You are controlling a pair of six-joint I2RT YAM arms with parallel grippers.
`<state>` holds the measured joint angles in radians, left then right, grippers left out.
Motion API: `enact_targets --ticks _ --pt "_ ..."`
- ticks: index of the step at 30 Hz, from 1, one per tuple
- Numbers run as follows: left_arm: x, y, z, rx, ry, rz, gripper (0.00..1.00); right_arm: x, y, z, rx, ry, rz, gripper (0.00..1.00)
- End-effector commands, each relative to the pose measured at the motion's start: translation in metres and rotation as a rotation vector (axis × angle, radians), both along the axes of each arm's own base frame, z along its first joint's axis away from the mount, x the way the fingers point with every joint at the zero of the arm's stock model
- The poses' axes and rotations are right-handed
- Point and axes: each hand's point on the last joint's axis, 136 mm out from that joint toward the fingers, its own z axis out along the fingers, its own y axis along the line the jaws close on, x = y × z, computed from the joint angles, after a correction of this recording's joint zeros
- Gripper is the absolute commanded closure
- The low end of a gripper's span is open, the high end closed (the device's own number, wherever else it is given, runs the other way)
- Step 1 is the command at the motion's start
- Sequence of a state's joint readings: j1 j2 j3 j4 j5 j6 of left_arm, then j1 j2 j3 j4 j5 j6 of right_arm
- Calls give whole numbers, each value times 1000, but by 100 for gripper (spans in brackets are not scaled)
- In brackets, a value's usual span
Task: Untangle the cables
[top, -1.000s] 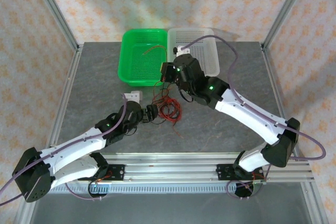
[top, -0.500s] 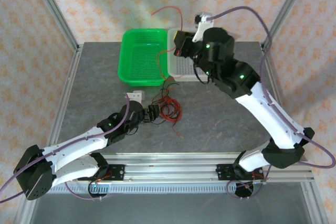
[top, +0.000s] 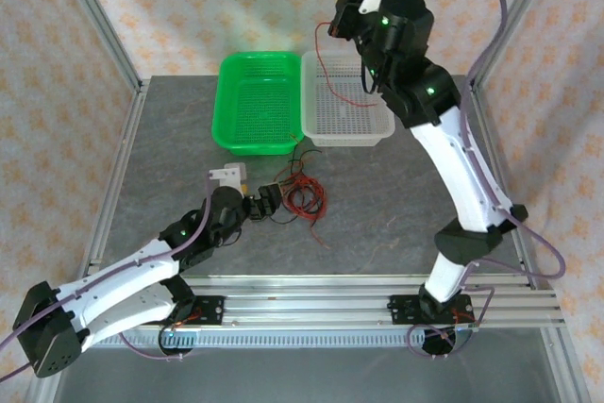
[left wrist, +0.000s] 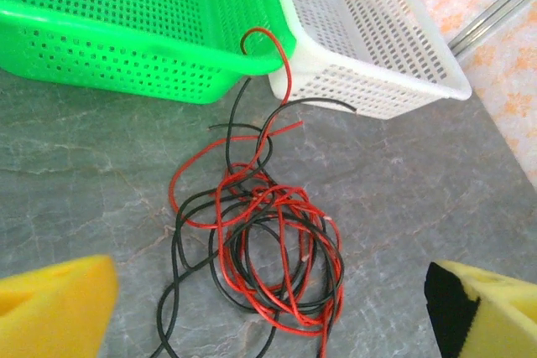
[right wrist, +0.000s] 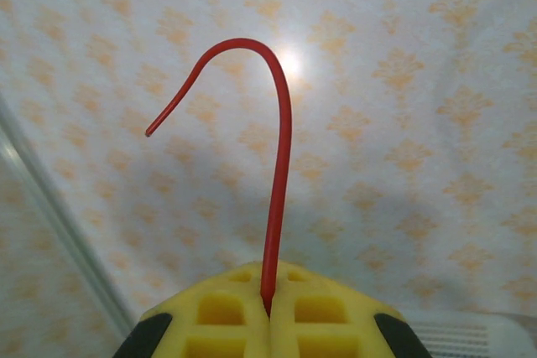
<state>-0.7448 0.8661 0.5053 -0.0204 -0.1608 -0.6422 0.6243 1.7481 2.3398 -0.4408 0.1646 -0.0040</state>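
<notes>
A: So, how were the jaws of the right gripper (right wrist: 268, 301) found?

B: They were seen pressed together on a single red cable (right wrist: 281, 148). The cable was pinched in the seam between the yellow pads (right wrist: 327, 312). It rose straight out of them and curled over into a hook, with its free end left in the air.

A: And below those jaws?

B: From the top view, the rest of that red cable (top: 320, 61) was seen hanging from the raised right gripper (top: 342, 14) down toward the white basket (top: 344, 135).

A: What was noted of the left gripper (left wrist: 264, 316)?

B: Its jaws were held wide apart, one yellow pad (left wrist: 54, 308) at each side, and nothing was gripped.

A: Where were the cables (left wrist: 268, 249) placed?

B: A red and black tangle was seen on the table (left wrist: 419, 199), just ahead of the open jaws and between their lines. Beyond the tangle, strands were stretched toward the green basket (left wrist: 126, 23), and one red loop was laid against its corner. The white basket (left wrist: 377, 81) was set beside it, farther from the jaws.

A: And from above?

B: The left gripper (top: 269, 203) was seen low, just beside the tangled cables (top: 304, 197).
</notes>
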Motion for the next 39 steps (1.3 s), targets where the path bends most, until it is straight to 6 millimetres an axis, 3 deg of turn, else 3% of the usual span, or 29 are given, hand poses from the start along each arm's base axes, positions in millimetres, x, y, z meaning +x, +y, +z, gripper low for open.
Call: enact_targets --ticks 1,5,11,15,19,22,24,33,34,36,39 --pt "-6 9 -5 -9 7 30 1 31 -5 -4 -48 -42 -22 100" --pt "-9 15 0 -59 -10 51 1 73 4 -42 -79 13 -22 100" --pt "-13 24 11 -124 -34 62 1 133 4 -120 -138 128 -88 100" --pt "-15 33 15 -127 -37 86 1 169 -8 -188 -175 238 -178 100" --pt "-17 38 17 -130 -37 100 1 191 -35 -266 -171 382 -330 100" --pt "-17 39 18 -124 -32 108 2 198 -59 -323 -96 526 -409 100" --pt "-16 39 18 -116 -28 109 3 200 -64 -354 -71 603 -418 100" --pt "-9 29 15 -89 9 88 6 197 -56 -457 -153 860 -371 100" --pt "-9 27 14 -88 14 86 6 196 -56 -463 -158 878 -361 100" --pt "-8 25 12 -85 25 81 7 195 -57 -472 -159 907 -341 86" --pt "-7 24 11 -79 37 79 8 194 -54 -459 -163 893 -318 67"
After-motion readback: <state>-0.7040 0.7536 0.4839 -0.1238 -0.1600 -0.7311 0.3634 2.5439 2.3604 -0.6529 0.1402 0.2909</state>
